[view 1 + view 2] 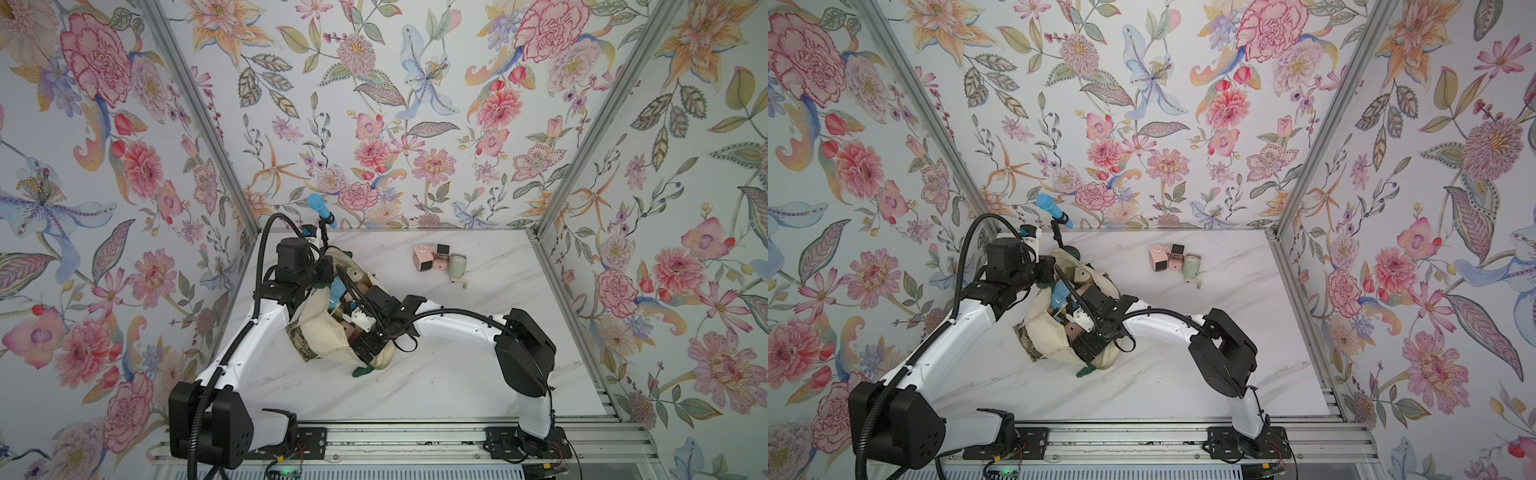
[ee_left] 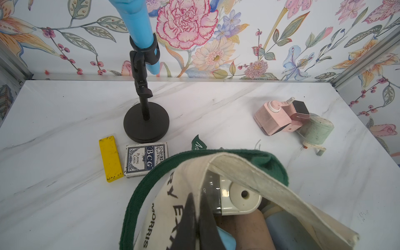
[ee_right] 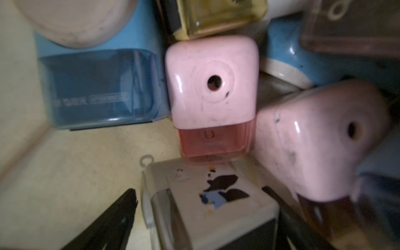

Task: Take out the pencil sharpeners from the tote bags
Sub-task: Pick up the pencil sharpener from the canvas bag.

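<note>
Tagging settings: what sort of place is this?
Likely a staged robot test booth, not a home: flowered wall panels in metal framing, a marble-look tabletop, and two arms mounted on a front rail.

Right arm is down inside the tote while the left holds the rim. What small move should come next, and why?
Probably close the right gripper on the cream sharpener with the cartoon sticker. Its open jaws stand on either side of that sharpener inside the tote bag, and the left gripper is pinching the bag's cloth, so the mouth stays open for a lift afterwards.
</note>
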Available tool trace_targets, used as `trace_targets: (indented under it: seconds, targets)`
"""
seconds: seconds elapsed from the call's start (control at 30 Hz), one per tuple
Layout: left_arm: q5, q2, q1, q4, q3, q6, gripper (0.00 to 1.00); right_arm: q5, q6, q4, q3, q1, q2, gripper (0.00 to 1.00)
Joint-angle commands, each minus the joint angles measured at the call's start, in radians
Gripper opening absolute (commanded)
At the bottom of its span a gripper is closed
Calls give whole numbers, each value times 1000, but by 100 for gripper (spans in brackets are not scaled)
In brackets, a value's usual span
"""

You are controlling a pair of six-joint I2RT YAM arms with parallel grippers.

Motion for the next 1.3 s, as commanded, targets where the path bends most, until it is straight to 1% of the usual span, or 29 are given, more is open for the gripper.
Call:
trace_targets:
  seconds: [0.0,0.1,0.17,0.3,0.6,0.73,0.83,0.97,1.1,1.27]
  targets:
    - [6,-24,-7,41,29,2,0,-129,-14,-58,-38,-4,-40,82]
    - [5,-26,-7,40,30,3,0,-157,-11,-53,-46,-17,-53,78]
    - [5,-26,-6,40,27,3,0,-143,-12,-52,-49,-19,-60,76]
    - [6,-26,-7,39,30,3,0,-133,-12,-39,-54,-20,-71,67]
    - [6,-28,-6,39,29,1,0,-83,-4,18,-86,-23,-114,53]
    - [5,-29,-7,39,30,3,0,-47,-4,36,-97,-24,-136,49]
    - [4,-28,-6,39,30,3,0,-34,-4,64,-121,-28,-178,46]
    - [6,-28,-6,39,29,1,0,-32,6,148,-187,-39,-266,44]
    - [6,-28,-6,39,29,1,0,-45,24,221,-245,-59,-342,41]
    - [8,-29,-7,38,31,-1,0,-65,38,312,-318,-83,-444,40]
